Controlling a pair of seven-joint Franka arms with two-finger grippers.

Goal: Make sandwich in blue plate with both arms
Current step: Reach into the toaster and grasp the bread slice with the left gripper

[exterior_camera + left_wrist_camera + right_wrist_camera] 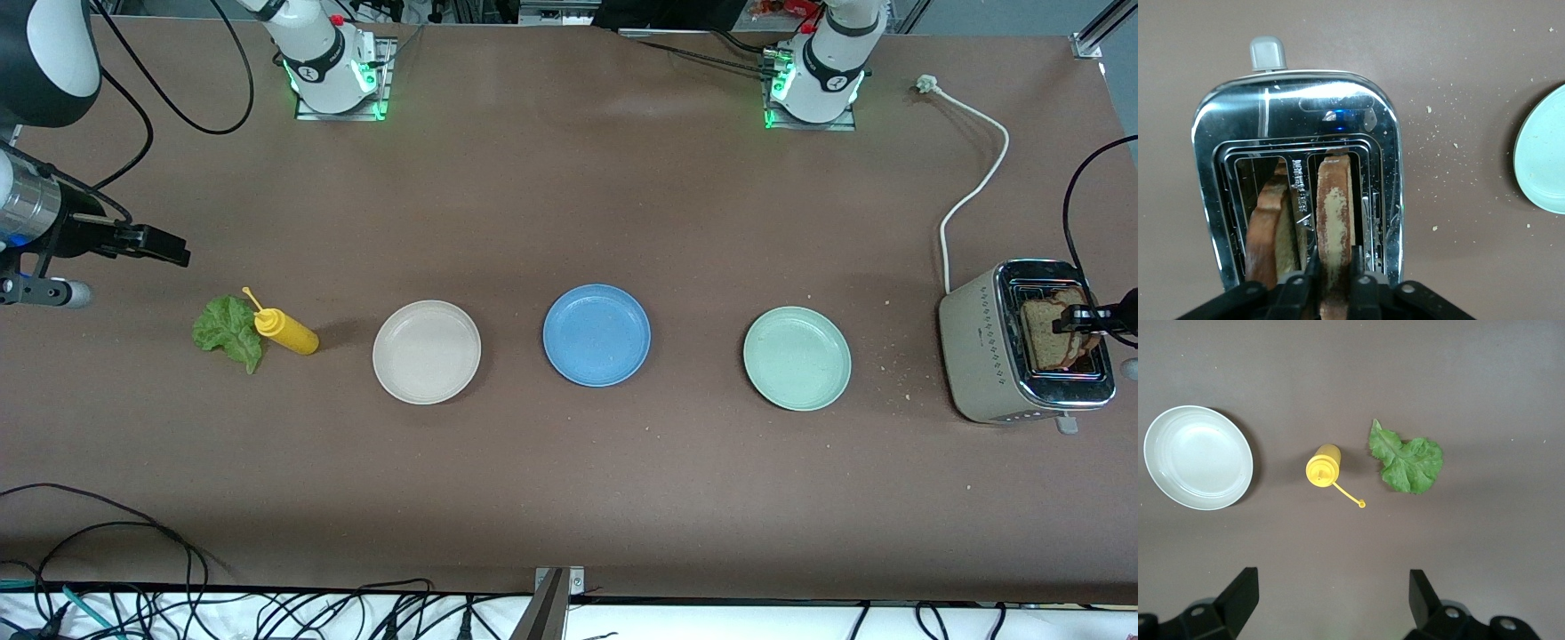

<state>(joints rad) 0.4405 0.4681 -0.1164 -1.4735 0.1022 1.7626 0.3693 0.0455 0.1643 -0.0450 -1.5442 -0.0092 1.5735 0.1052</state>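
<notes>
Two brown bread slices stand in the slots of a toaster (pixel 978 356) at the left arm's end of the table. My left gripper (pixel 1080 318) is over the toaster and shut on the top edge of one bread slice (pixel 1333 200), a finger on each side. The other slice (pixel 1270 220) stands in the neighbouring slot. The blue plate (pixel 597 335) lies bare mid-table. A green lettuce leaf (pixel 228 331) lies at the right arm's end. My right gripper (pixel 178 252) hangs open over the table beside the lettuce leaf (pixel 1408 460), holding nothing.
A yellow squeeze bottle (pixel 286 332) stands beside the lettuce. A beige plate (pixel 427 352) and a pale mint-green plate (pixel 797 357) flank the blue one. The toaster's white cord (pixel 973 178) runs toward the left arm's base. Crumbs dot the table by the toaster.
</notes>
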